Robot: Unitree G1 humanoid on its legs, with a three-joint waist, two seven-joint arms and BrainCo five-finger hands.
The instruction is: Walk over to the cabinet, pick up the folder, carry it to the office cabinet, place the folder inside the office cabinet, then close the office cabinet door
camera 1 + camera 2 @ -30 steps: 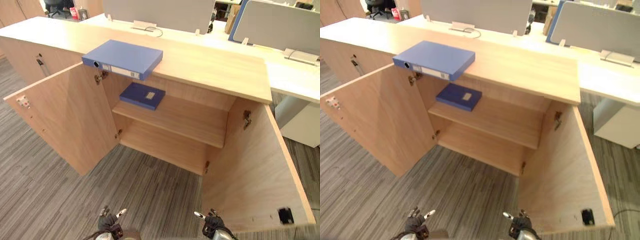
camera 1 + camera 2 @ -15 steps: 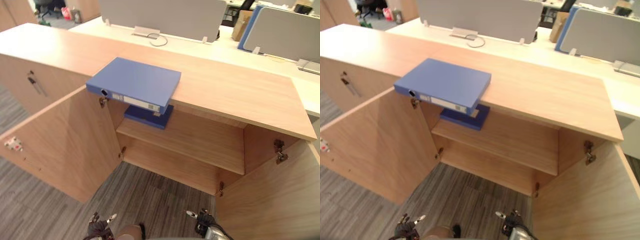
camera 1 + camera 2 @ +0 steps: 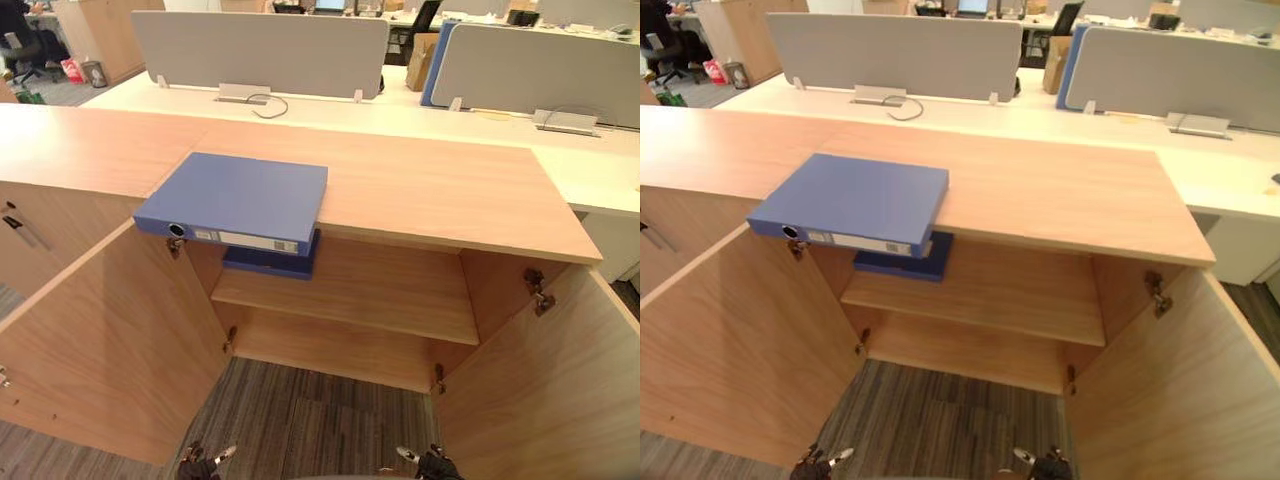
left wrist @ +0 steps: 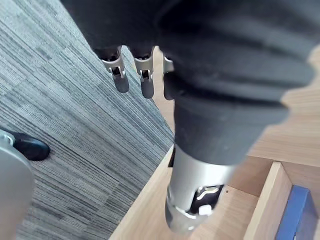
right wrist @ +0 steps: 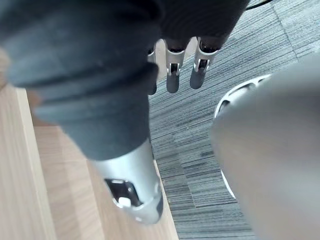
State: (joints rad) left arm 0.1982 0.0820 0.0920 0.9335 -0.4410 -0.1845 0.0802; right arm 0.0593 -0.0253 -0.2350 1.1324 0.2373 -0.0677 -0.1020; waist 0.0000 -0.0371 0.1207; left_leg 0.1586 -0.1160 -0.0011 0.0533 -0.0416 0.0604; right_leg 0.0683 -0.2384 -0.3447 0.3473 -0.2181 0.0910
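A blue box folder (image 3: 235, 200) lies flat on the wooden cabinet top (image 3: 440, 190), its labelled spine overhanging the front edge above the left door. A second, darker blue folder (image 3: 270, 262) lies on the cabinet's inner shelf (image 3: 370, 295), partly hidden under the first. My left hand (image 3: 200, 462) and right hand (image 3: 432, 464) hang low at the bottom of the view, far below the folder. In the wrist views the left hand's fingers (image 4: 131, 75) and the right hand's fingers (image 5: 172, 75) are relaxed and straight over the carpet, holding nothing.
Both cabinet doors stand open: the left door (image 3: 100, 350) swings out to my left, the right door (image 3: 545, 390) to my right. Grey striped carpet (image 3: 320, 420) lies between them. White desks with grey dividers (image 3: 260, 50) stand behind the cabinet.
The camera has come closer to the cabinet and now faces it more squarely. The folder stays where it was on the top. Both hands remain low and open.
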